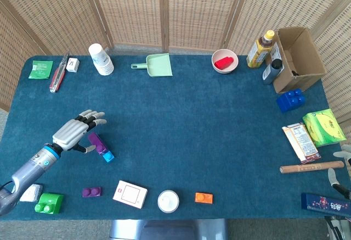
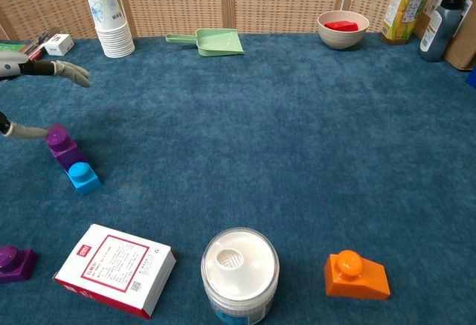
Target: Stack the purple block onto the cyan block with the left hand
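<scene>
Purple block point(image 1: 97, 143) lies on the blue cloth just beside the cyan block point(image 1: 107, 155), the two touching end to end in a slanted line rather than one on top of the other; in the chest view the purple block point(image 2: 62, 146) sits up and to the left of the cyan one point(image 2: 82, 178). Judging from that, the stacking is not done.

Left of the purple block, the left hand point(image 1: 75, 133) hovers with its fingers spread wide and nothing in it. In the chest view a fingertip point(image 2: 30, 133) sits right by the purple block's left side; whether it touches, I cannot tell. The right hand is barely visible, if at all, at the far right edge, and its state cannot be read.

The risks from here, as I judge them:
- A sideways push from that low finger could shove the purple block into the cyan block and slide both along the cloth, spoiling the alignment.
- A grasp that closes too low or off-centre could tip the purple block or catch the cyan block with it, since they touch.
- A second, darker purple brick point(image 1: 91, 191) lies nearer the table's front edge, below the cyan block, next to a white card box point(image 1: 130, 194); reaching for that one would be an error.
</scene>
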`<state>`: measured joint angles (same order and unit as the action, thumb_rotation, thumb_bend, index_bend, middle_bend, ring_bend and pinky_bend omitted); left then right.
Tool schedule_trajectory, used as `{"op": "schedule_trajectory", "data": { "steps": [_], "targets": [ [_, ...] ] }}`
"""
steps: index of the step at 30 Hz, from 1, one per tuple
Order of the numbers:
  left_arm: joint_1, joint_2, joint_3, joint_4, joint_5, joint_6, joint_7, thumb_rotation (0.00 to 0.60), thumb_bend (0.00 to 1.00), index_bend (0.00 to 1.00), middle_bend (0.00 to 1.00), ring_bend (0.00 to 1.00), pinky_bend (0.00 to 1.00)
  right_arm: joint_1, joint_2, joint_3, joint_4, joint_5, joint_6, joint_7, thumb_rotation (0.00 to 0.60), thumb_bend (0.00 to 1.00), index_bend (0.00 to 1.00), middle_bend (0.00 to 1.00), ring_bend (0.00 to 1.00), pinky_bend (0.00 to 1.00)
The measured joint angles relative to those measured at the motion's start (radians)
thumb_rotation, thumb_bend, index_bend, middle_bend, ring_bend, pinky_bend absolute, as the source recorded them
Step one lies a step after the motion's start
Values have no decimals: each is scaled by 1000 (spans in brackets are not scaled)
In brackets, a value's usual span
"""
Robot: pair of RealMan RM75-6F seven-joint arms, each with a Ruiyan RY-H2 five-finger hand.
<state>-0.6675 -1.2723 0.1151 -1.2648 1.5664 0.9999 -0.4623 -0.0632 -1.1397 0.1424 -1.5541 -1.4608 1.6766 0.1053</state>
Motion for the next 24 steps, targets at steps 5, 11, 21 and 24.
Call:
{"op": "schedule_trajectory", "data": {
  "steps": [5,11,21,24],
  "targets": [
    [5,-24,-13,-11,-23,-30,-25,357,307,91,31,0,0,-3,1,1,2,1,3,6,600,343,370,285,113,221],
    [5,-34,-32,-9,-19,-25,-44,305,304,89,30,0,0,-10,9,3,2,6,10,10,600,341,370,285,112,220],
    [32,-59,-54,-2,-22,19,-15,305,297,90,30,0,0,-8,4,1,8,2,4,16,600,340,370,285,112,220],
    [34,-68,-53,-4,-27,6,-33,299,297,88,27,0,0,-10,7,3,8,2,9,18,600,341,371,285,112,221]
  ]
}}
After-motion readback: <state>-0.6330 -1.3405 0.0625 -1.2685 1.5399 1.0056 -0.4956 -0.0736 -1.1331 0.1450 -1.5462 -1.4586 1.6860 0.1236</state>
